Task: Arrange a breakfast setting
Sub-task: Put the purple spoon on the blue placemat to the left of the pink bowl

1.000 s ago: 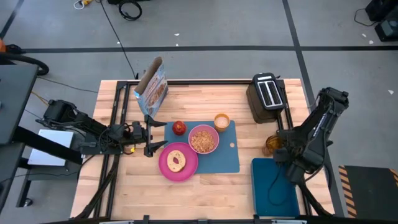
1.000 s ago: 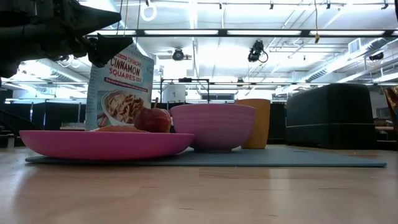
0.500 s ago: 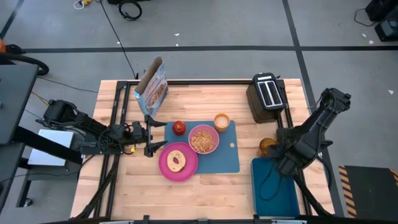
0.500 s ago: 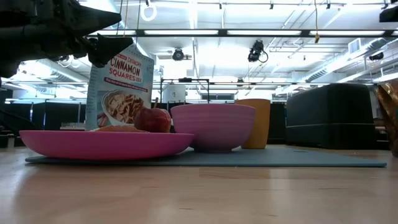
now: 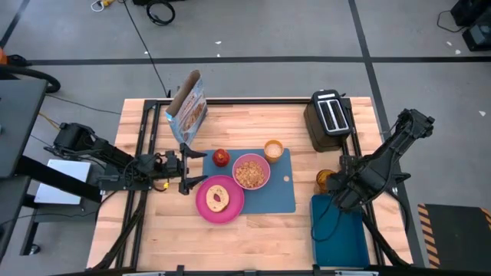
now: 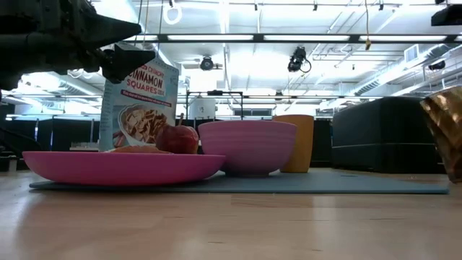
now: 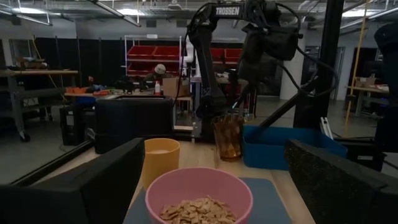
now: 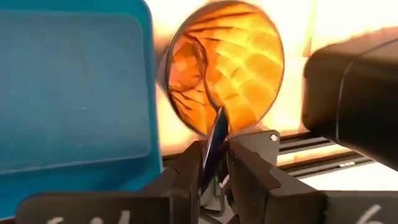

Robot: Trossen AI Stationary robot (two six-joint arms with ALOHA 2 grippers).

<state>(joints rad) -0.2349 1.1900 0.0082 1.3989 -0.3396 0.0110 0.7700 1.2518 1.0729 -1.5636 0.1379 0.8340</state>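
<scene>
A blue mat (image 5: 285, 195) carries a pink plate (image 5: 205, 207) with a bagel (image 5: 219, 198), a pink bowl (image 5: 250, 172) of cereal, a small amber cup (image 5: 273, 149) and a red apple (image 5: 221, 157). Right of the mat a ribbed amber glass (image 5: 325, 180) is tilted, its top leaning left toward the mat. My right gripper (image 5: 343, 186) hangs over the glass, pointing down, shut on a blue-purple spoon (image 8: 217, 121). My left gripper (image 5: 196, 167) waits open at the mat's left edge, pointing at the bowl. My right gripper pinches the spoon's thin handle (image 8: 215, 138) between its two fingers, coming from above and pointing down. The rest of the spoon reaches down into the amber glass (image 8: 224, 68). Whether the fingers also touch the glass's rim I cannot tell.
A darker blue tray (image 5: 341, 234) lies at the near right, just beside the glass. A black toaster (image 5: 330, 115) stands at the far right and a cereal box (image 5: 186, 107) at the far left. Bare wood lies near the front edge.
My right gripper has gone toward the table's left, nearer the mat. The amber glass has shifted the same way under it and has come into the low view from the right edge.
</scene>
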